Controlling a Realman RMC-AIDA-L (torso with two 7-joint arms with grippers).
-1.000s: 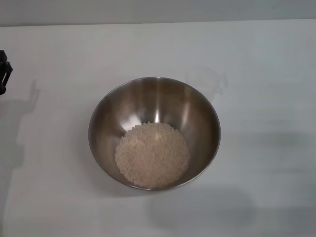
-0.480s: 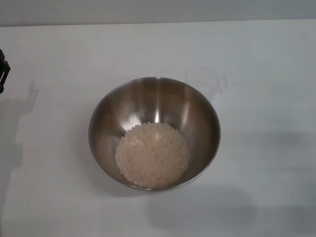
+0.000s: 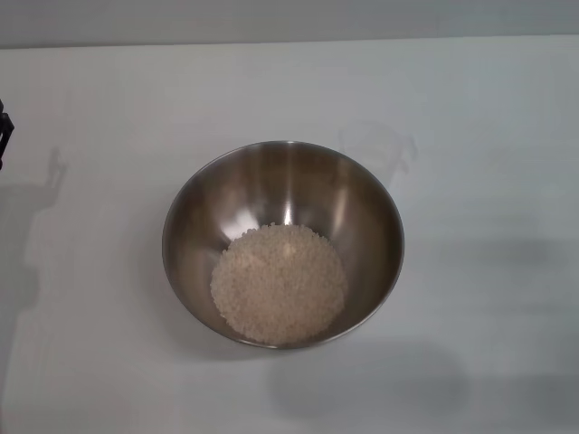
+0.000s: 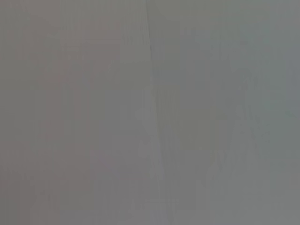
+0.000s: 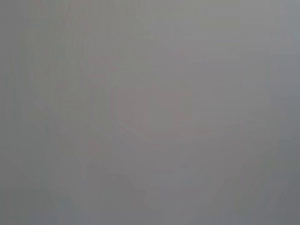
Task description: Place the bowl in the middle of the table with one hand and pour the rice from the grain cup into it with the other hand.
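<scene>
The stainless-steel bowl (image 3: pixel 283 242) stands on the white table (image 3: pixel 488 271) near its middle. A loose mass of pale rice (image 3: pixel 279 283) lies in the bowl's bottom. The translucent grain cup (image 3: pixel 380 147) stands upright on the table just behind the bowl's right rim and looks empty. Only a dark sliver of my left gripper (image 3: pixel 4 136) shows at the far left edge, well away from the bowl. My right gripper is out of view. Both wrist views show only a plain grey surface.
The far edge of the table (image 3: pixel 289 41) runs across the top of the head view. Shadows of the arms fall on the table at the left and along the front.
My left gripper has drawn back to the left, almost out of the head view. The bowl, rice and cup have not moved.
</scene>
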